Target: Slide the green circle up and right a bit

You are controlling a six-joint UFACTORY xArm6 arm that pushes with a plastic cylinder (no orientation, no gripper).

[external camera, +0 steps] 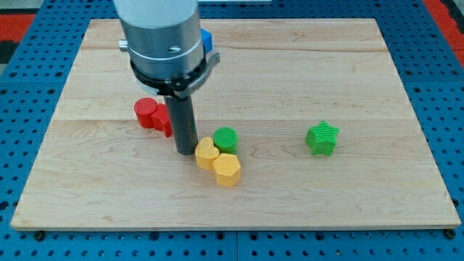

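The green circle sits near the board's middle, touching a yellow heart-like block at its lower left. A yellow hexagon lies just below them. My tip rests on the board just left of the yellow heart, about a block's width left of the green circle and slightly lower. The rod hangs from the grey arm body at the view's top.
A red block lies left of the rod, partly hidden by it. A green star sits to the right. A blue block peeks out behind the arm body. The wooden board ends at blue pegboard.
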